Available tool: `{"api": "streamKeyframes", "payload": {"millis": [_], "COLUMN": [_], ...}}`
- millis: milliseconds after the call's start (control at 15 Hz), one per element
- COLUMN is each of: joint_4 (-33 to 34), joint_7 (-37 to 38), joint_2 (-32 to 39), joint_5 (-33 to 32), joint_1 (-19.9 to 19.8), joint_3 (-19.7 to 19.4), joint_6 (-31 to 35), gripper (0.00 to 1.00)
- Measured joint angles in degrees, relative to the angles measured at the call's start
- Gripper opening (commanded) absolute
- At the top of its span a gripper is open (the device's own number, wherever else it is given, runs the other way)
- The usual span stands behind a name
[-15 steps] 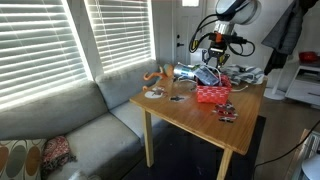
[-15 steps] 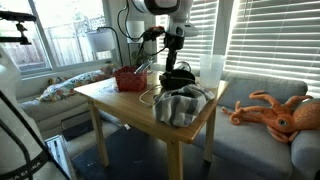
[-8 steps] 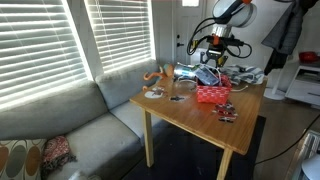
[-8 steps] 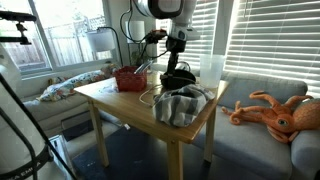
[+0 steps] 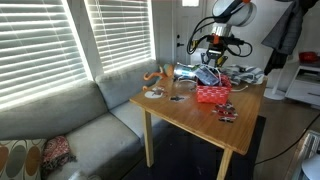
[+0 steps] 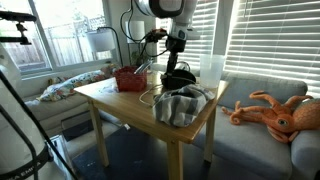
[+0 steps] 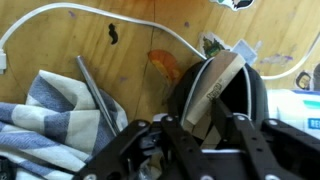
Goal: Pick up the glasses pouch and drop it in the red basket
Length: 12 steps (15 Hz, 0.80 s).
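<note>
Grasp still being made; lift, carry and drop all left to do, so somewhere short of halfway as a judgement.

Closing, by the look of the wrist view, on the glasses pouch [image 7: 238, 92]: one finger of the gripper [image 7: 208, 122] to either side of the tan band across the dark shell, not yet clamped.

Found in an exterior view low under the gripper [image 6: 177, 64], toward the far side of the table [image 6: 115, 96], as a dark lump [image 6: 178, 78]. Still resting on the wood.

Not yet in the red basket [image 6: 128, 82]. Over at 9 o'clock from the pouch in that view, apart from it, on the same table. In an exterior view from the opposite side, at 6 o'clock just below the gripper [image 5: 214, 64], with the basket [image 5: 212, 97] looking close. Too small in either view to tell what is inside it.

Around the pouch in the wrist view:
- a checked cloth [image 7: 40, 115] at 8 o'clock
- a thin grey metal rod [image 7: 97, 95] at 9 o'clock, lying along the cloth's edge
- an orange patch [image 7: 165, 65] at 10 o'clock, too blurred to name
- a white cable [image 7: 100, 15] curving past at 11 o'clock

Left to do, as a judgement: finish closing on the pouch, raise it clear of cloth and cable, carry it across to the basket, stop above the rim, then part the fingers. Worth minding the cable beside the pouch, a likely snag on the way up.
</note>
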Motion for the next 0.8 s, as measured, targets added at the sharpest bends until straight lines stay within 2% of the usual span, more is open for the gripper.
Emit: {"api": "streamKeyframes", "payload": {"millis": [133, 200, 267, 400, 533, 800], "joint_4": [0.01, 0.02, 0.05, 0.26, 0.39, 0.66], "joint_7": [0.04, 0.05, 0.05, 0.09, 0.17, 0.26], "joint_2": [0.18, 0.35, 0.54, 0.97, 1.32, 1.56], "joint_5": [0.0, 0.0, 0.0, -0.05, -0.08, -0.11], "joint_1": [0.0, -0.01, -0.01, -0.01, -0.01, -0.02], "joint_3": [-0.09, -0.14, -0.17, -0.2, -0.26, -0.54], "joint_6": [-0.1, -0.2, -0.34, -0.37, -0.37, -0.38], "gripper": [0.43, 0.34, 0.34, 0.15, 0.01, 0.01]}}
